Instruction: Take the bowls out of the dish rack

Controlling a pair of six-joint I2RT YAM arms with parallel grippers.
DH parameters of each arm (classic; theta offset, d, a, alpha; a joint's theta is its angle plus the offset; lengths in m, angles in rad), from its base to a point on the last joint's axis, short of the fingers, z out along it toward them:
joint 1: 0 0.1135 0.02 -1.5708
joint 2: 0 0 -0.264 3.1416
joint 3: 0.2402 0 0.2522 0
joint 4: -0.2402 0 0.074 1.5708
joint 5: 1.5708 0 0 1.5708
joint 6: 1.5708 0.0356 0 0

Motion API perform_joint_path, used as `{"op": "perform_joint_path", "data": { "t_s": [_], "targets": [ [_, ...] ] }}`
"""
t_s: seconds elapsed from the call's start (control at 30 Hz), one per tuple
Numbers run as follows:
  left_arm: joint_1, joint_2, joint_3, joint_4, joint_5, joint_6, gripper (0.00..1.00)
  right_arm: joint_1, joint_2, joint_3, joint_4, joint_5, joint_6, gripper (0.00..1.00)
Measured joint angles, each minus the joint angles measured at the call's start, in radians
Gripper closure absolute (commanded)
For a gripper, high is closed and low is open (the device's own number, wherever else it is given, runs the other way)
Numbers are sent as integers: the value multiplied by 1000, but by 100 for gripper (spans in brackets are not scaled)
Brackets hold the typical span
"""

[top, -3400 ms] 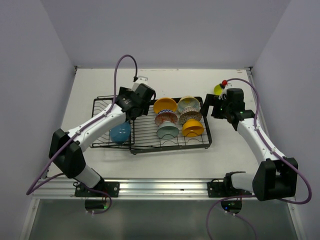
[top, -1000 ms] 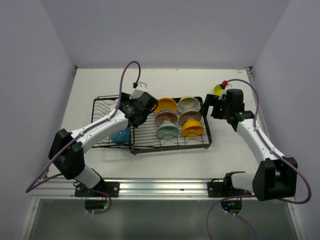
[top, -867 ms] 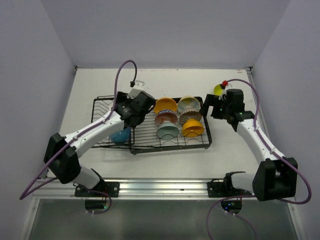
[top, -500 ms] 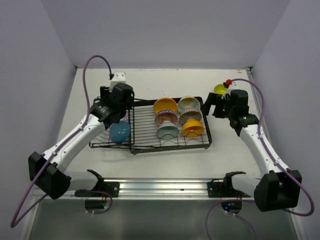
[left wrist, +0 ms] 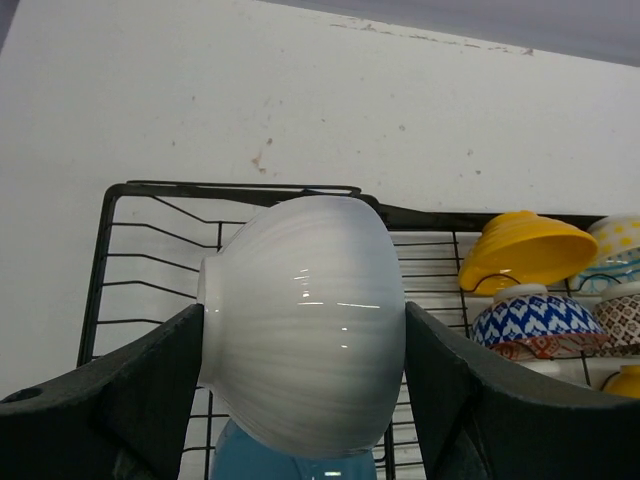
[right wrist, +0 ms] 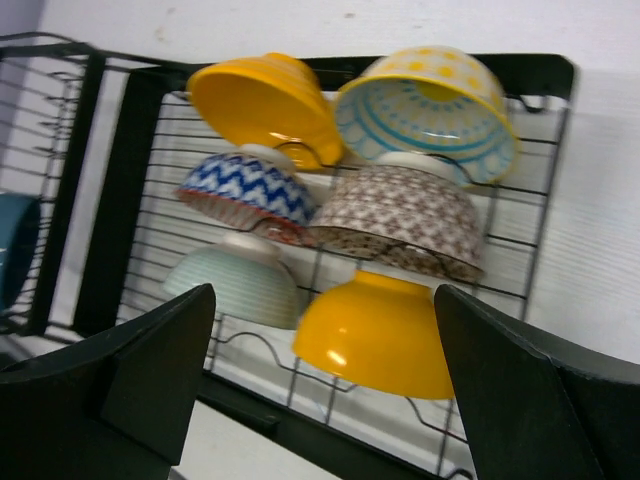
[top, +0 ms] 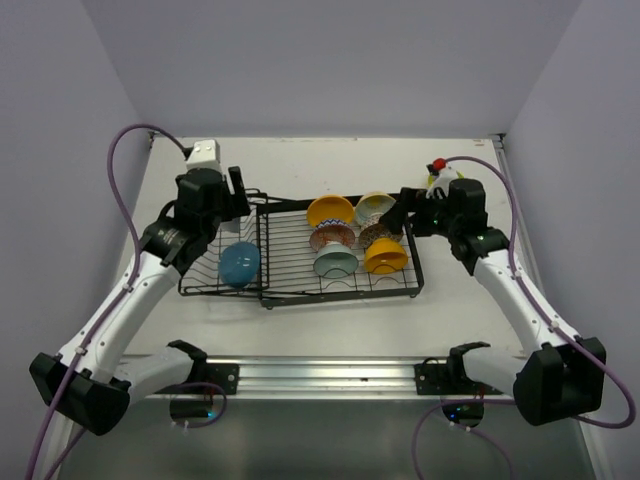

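Bowl [left wrist: 300, 320] (white, seemingly aloft) between fingers [left wrist: 110, 400]

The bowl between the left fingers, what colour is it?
The bowl is glossy white with faint ribbing, seen best in the left wrist view.

- White bowl [left wrist: 300, 325]: ceramic look, high-gloss glaze, fine ribbing, bright highlights.
- Orange-yellow bowl [right wrist: 375, 335]: smooth, glossy, even colour.
- Blue zigzag bowl [right wrist: 240, 190] and brown lattice bowl [right wrist: 400, 215]: printed patterns under a glossy glaze.
- Pale teal bowl [right wrist: 235, 285]: faintly ribbed, softer sheen.
- Dish rack [left wrist: 150, 190]: thin black wire, coated, satin finish.
- Left end effector [left wrist: 300, 310] and right end effector [right wrist: 322, 330]: fingers [left wrist: 130, 400] of matt black plastic, slightly grainy.
- Cable [top: 120, 150]: smooth purple sheathing.
- Tabletop [left wrist: 300, 100]: white, matt, with small scuffs and specks.
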State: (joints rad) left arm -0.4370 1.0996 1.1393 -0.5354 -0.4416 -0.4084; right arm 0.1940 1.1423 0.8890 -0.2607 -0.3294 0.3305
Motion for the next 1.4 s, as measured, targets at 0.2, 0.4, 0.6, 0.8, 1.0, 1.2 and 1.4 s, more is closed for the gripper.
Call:
{"op": "perform_joint_path", "data": {
  "t_s": [0.2, 0.4, 0.6, 0.8, 1.0, 1.2, 1.4],
  "targets": [
    [26, -65, -39, 38, 124, -40, 89, 146, 0, -6, 151, -106, 112, 5],
    [32, -128, -39, 80, 201, -102, 88, 294, 43, -14, 393, -142, 264, 7],
    [32, -190, -47, 135, 288, -168, 88, 438, 169, -14, 600, -134, 388, 7],
    [32, -225, -115, 195, 364, -232, 88, 525, 255, 2, 695, -111, 462, 8],
    [32, -248, -208, 242, 423, -277, 87, 536, 310, 25, 795, -42, 544, 11],
    [32, -268, -254, 289, 489, -317, 86, 561, 398, 70, 823, 6, 585, 16],
    [32, -292, -269, 342, 529, -348, 85, 584, 431, 87, 822, 40, 593, 32]
  ]
}}
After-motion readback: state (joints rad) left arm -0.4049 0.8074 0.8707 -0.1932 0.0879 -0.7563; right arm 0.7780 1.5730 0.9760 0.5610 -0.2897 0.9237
